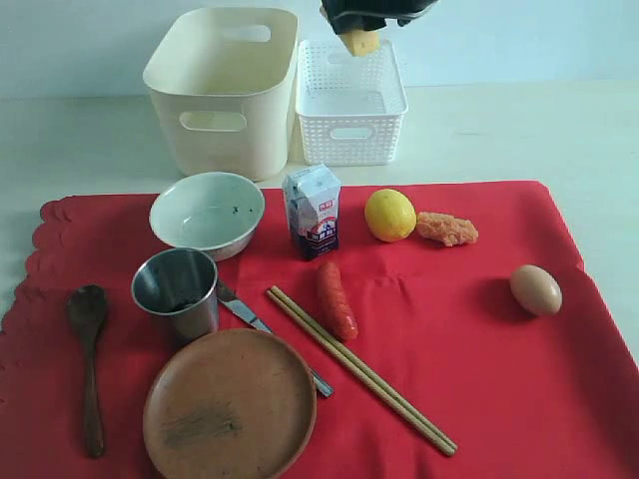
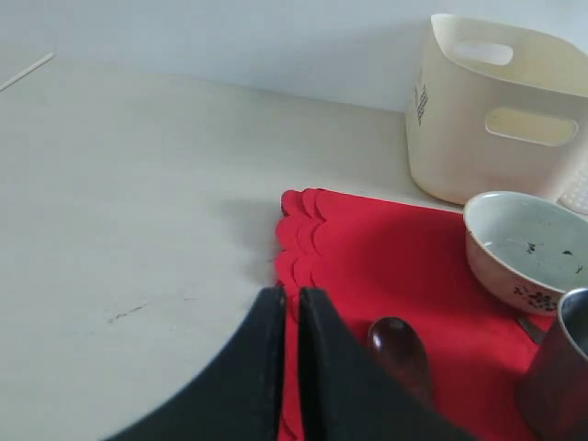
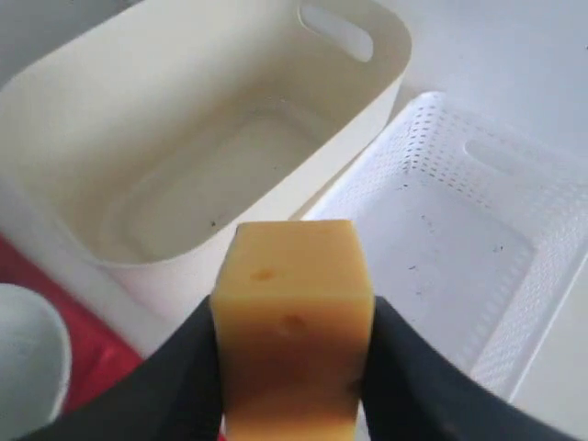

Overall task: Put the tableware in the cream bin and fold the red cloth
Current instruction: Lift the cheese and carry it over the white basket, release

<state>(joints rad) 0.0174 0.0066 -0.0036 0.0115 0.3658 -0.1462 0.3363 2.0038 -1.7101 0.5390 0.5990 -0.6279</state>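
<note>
Overhead, the right end effector (image 1: 361, 30) is clamped on the cheese block (image 1: 360, 44). It hangs at twelve o'clock of the exterior view, over the white lattice basket (image 1: 349, 140) near its middle, with the cream bin (image 1: 222, 125) next to it at eleven. Released off-line, the cheese could land in the bin meant for tableware. The left end effector (image 2: 291, 303) has its fingers pressed together, empty, above the scalloped edge of the red cloth (image 1: 479, 349), near the spoon (image 1: 88, 349). The bowl (image 1: 207, 212), cup (image 1: 178, 289), plate (image 1: 230, 404), knife (image 1: 240, 309) and chopsticks (image 1: 359, 369) lie on the cloth from five to ten o'clock, none binned. The egg (image 1: 536, 289) at three o'clock could roll off onto the surface (image 1: 499, 120) if the cloth is tugged early.
</note>
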